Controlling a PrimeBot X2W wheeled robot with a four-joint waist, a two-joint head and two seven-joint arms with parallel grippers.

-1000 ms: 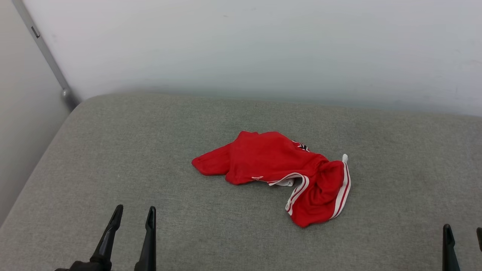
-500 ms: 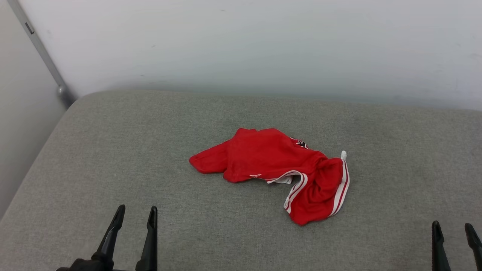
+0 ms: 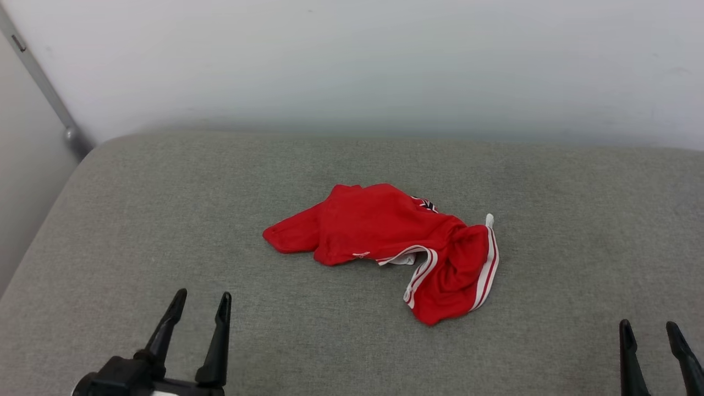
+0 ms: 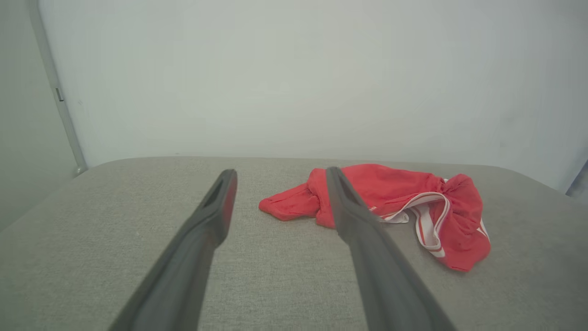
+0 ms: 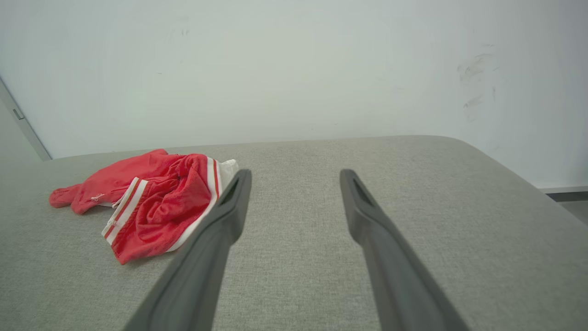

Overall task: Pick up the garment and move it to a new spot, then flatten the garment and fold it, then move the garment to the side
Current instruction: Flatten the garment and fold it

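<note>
The garment (image 3: 385,234) is a red shirt with red-white stripe trim, lying crumpled in a heap near the middle of the grey cushioned surface (image 3: 165,220). A bit of black lettering peeks out at its far edge. In the wrist views the garment (image 4: 399,202) (image 5: 151,202) lies ahead of both pairs of fingers, untouched. My left gripper (image 3: 201,300) stands open at the lower left, well short of the cloth. At the lower right, my right gripper (image 3: 648,330) is open too, with nothing between its fingers.
A pale wall (image 3: 352,66) rises right behind the surface. A grey metal post (image 3: 44,93) slants down at the back left corner. The surface's rounded left edge (image 3: 38,242) and its right end (image 5: 519,174) drop off.
The head view has shifted, so the garment sits a little further left and higher in the picture. More of both grippers shows at the bottom edge. The garment itself keeps its shape.
</note>
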